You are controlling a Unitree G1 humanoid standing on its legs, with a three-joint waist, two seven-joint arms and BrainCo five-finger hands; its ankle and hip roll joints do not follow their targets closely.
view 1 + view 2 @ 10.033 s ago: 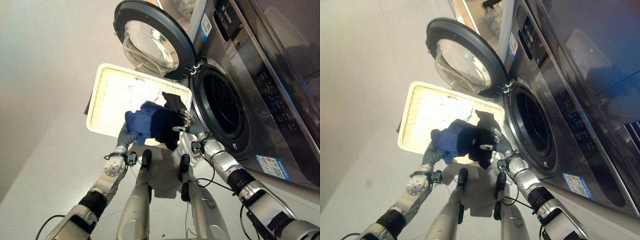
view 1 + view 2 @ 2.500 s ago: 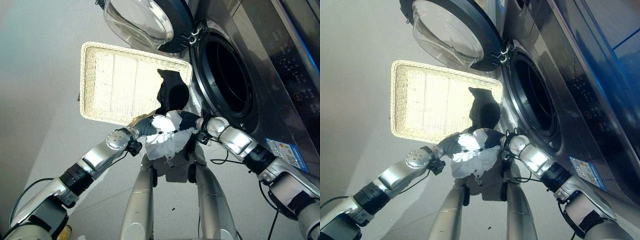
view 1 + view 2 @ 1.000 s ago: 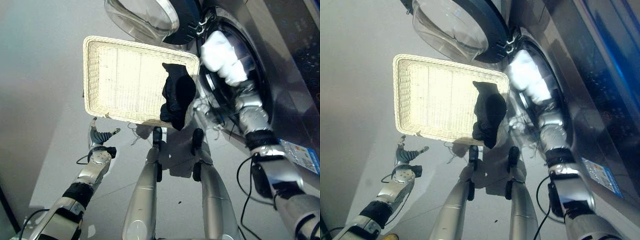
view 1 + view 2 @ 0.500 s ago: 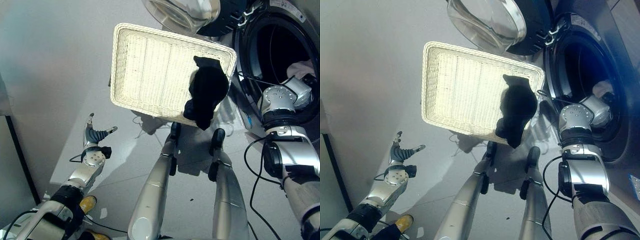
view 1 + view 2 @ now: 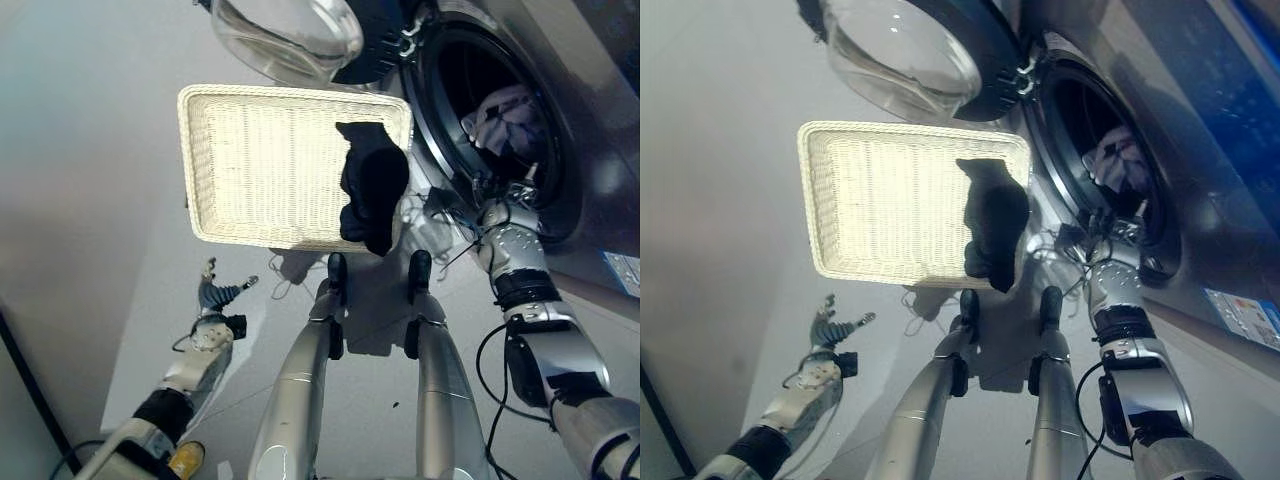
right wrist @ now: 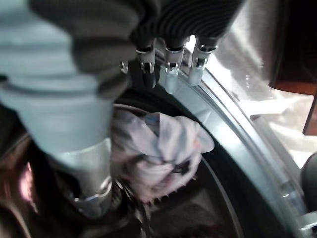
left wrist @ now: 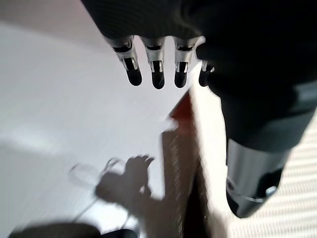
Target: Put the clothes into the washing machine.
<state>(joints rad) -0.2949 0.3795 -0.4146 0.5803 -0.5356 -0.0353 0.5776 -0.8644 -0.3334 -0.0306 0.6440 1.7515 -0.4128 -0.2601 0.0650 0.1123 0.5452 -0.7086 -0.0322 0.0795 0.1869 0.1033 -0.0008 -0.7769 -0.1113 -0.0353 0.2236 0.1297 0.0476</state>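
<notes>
A white cloth (image 5: 503,113) lies bunched inside the washing machine's drum (image 5: 455,75); the right wrist view has the white cloth (image 6: 157,148) just past my fingertips. My right hand (image 5: 500,195) is at the lower rim of the drum's mouth, its fingers (image 6: 168,74) straight and holding nothing. A black garment (image 5: 368,195) hangs over the right rim of the white wicker basket (image 5: 250,165) on the floor. My left hand (image 5: 220,297) hovers open over the floor, off to the left below the basket, with fingers (image 7: 154,69) spread.
The machine's round glass door (image 5: 290,35) stands swung open to the left, above the basket's far edge. The basket sits close against the machine's front. Bare grey floor (image 5: 90,250) stretches to the left.
My right hand has drawn back out of the drum to its lower rim, and the white cloth stays inside. The camera has shifted. The left hand remains open at the side.
</notes>
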